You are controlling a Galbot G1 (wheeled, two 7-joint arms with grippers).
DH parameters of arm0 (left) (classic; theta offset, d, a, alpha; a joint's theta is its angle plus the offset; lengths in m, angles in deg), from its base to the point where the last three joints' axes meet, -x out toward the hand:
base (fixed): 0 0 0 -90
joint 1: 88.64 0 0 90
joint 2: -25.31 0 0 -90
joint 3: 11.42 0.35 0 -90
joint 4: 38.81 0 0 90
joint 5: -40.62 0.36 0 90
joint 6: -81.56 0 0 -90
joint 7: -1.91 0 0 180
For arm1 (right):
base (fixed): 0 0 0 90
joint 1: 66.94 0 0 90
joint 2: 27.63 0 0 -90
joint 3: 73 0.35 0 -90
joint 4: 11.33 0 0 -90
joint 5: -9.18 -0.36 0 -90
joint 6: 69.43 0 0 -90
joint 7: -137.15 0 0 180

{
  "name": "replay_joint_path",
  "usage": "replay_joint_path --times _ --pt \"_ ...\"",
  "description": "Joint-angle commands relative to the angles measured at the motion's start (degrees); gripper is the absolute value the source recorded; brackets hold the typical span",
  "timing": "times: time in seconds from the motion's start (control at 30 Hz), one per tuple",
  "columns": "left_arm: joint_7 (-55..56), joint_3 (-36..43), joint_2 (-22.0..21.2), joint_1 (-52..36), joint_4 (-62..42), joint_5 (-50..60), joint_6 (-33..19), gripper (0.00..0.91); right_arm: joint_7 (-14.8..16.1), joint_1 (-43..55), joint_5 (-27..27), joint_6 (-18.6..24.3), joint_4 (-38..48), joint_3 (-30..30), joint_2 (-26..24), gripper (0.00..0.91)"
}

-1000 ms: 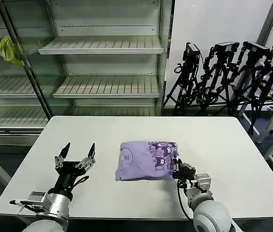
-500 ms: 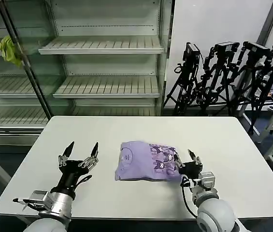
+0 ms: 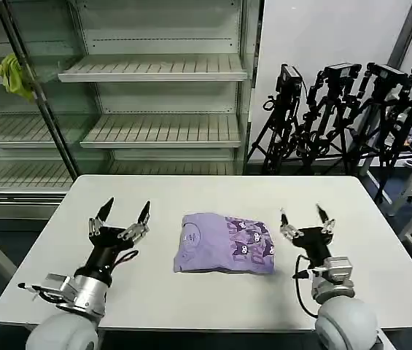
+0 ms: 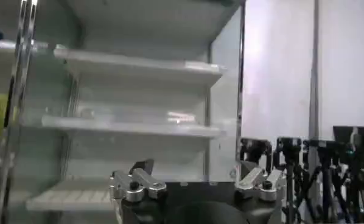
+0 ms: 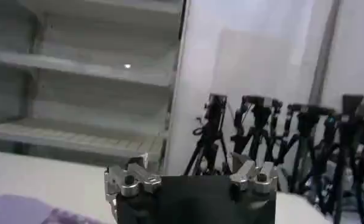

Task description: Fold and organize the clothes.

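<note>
The clothes, a lavender T-shirt (image 3: pixel 224 243) with a dark purple cartoon print and a round outlined neck mark, lie folded into a compact rectangle at the middle of the white table (image 3: pixel 213 193). A corner of the shirt (image 5: pixel 17 210) also shows in the right wrist view. My left gripper (image 3: pixel 125 211) stands open to the shirt's left, raised off the table, fingers pointing up and away. My right gripper (image 3: pixel 304 216) stands open just right of the shirt, lifted clear of it, holding nothing. The left wrist view looks over the open left gripper (image 4: pixel 197 173) at the shelves.
Empty metal shelving (image 3: pixel 154 69) stands behind the table, with a yellow-green cloth (image 3: pixel 12 73) hanging at its far left. Several black camera tripods (image 3: pixel 351 109) crowd the back right. Bare tabletop surrounds the shirt on all sides.
My right gripper left the shirt's right edge and rose away to the right. The left gripper lifted slightly. The shirt's right side settled flat.
</note>
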Motion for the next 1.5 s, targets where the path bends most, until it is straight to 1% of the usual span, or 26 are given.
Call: replay_joint_path --times 0.03,0.07,0.2,0.33,0.6,0.73,0.87,1.07,1.17,1.23,1.5 --pt "-0.94 -0.22 4.26 -5.26 -3.25 0.50 -6.79 0.907 7.06 -2.37 8.20 8.30 -1.68 11.51 -0.10 0.907" --pt "-1.09 -0.14 4.39 -5.48 -3.63 0.83 -8.14 0.907 7.87 -2.49 8.77 10.05 -1.68 11.91 -0.12 0.907" --pt "-0.97 0.25 4.33 -6.33 -4.43 1.63 -10.67 0.907 9.25 -3.11 9.89 12.54 -1.99 12.96 -0.44 0.907" --pt "0.04 0.44 3.98 -6.01 -3.89 2.04 -10.42 0.907 9.37 -3.59 11.57 13.90 -2.17 13.14 -0.44 0.907" --pt "0.20 -0.35 3.97 -5.23 -2.50 5.10 -9.84 0.907 9.30 -3.62 11.81 15.15 -2.82 13.62 -0.88 0.907" --pt "0.37 -0.51 3.82 -4.75 -2.14 5.79 -9.49 0.907 8.87 -3.72 11.76 14.86 -2.83 13.31 -0.45 0.907" --pt "0.86 -0.47 3.70 -4.08 -2.07 7.16 -9.48 0.907 7.77 -3.93 11.47 12.91 -2.83 12.86 0.29 0.907" --pt "1.29 -0.47 3.41 -4.08 -2.38 7.67 -9.32 0.907 7.41 -4.31 11.69 11.95 -3.40 13.28 0.24 0.907" --pt "1.22 -0.37 3.25 -3.89 -2.41 7.76 -9.10 0.907 7.61 -4.91 11.29 10.82 -3.65 13.75 0.00 0.907" --pt "1.19 -0.34 3.21 -3.72 -2.30 7.65 -8.98 0.907 7.71 -5.40 10.00 10.42 -3.78 13.86 0.06 0.907" --pt "0.27 -0.52 3.18 -3.08 -1.29 7.80 -8.41 0.907 8.18 -5.61 10.34 10.63 -3.54 14.06 0.47 0.907"
